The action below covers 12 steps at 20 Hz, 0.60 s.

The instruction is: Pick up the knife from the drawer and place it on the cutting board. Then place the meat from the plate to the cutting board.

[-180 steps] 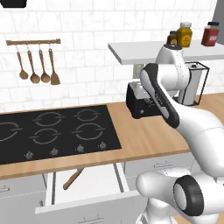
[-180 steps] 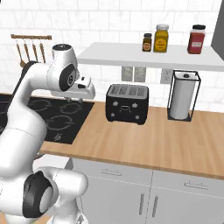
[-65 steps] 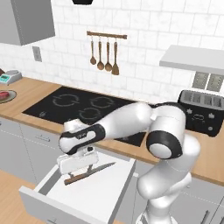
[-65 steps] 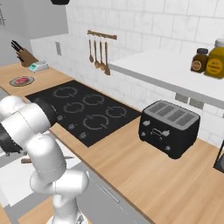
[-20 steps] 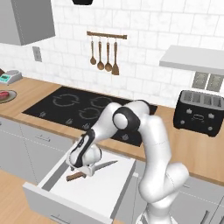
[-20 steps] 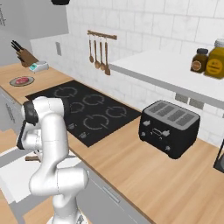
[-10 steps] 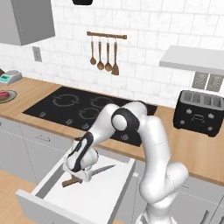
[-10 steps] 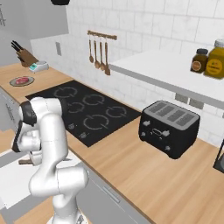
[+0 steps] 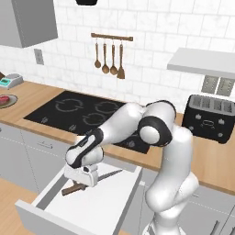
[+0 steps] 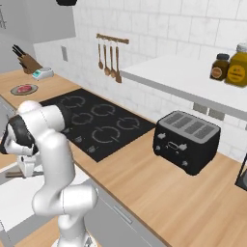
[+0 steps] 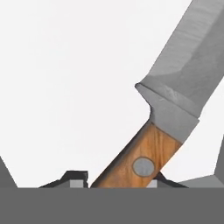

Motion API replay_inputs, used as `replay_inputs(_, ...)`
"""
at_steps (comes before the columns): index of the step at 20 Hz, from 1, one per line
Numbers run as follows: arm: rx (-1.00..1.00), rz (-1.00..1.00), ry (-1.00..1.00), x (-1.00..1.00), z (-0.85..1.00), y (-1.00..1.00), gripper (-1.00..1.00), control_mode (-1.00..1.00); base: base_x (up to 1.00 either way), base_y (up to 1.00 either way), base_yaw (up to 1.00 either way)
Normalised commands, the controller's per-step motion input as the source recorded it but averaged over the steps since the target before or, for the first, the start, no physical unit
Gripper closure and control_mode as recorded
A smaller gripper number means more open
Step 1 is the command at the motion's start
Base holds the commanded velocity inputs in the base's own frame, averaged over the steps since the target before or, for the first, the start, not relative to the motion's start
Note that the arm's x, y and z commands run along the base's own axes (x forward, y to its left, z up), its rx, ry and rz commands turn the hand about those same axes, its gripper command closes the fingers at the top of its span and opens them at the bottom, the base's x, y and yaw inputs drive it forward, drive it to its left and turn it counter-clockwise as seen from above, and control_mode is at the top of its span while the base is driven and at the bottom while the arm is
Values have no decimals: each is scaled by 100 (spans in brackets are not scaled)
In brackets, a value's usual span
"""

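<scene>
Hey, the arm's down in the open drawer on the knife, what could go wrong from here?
1. The jaws close on the knife's wooden handle, with the long blade sticking far out to one side; it may swing or slip when lifted.
2. The knife lies in the drawer below the counter edge, so a lift angled toward the counter might catch the blade.
3. The plate sits far along the counter, so the carry looks long.

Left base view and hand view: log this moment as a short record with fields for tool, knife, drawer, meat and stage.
tool: the tool is down in the drawer, fingers either side of the knife's wooden handle
knife: the knife is held just off the drawer floor, blade pointing away from the tool
drawer: the drawer is pulled open, white inside
meat: the meat sits on the plate, far counter
stage: knife just being lifted
</scene>
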Motion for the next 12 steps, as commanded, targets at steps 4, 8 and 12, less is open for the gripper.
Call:
replay_inputs(4, -18, 5, -10, -47, 100, -45, 100, -100, 0, 0, 0)
replay_inputs(8, -21, 13, -24, -40, 100, -55, 100, -100, 0, 0, 0)
replay_inputs(12, -9, 13, -28, -30, 100, -55, 100, -100, 0, 0, 0)
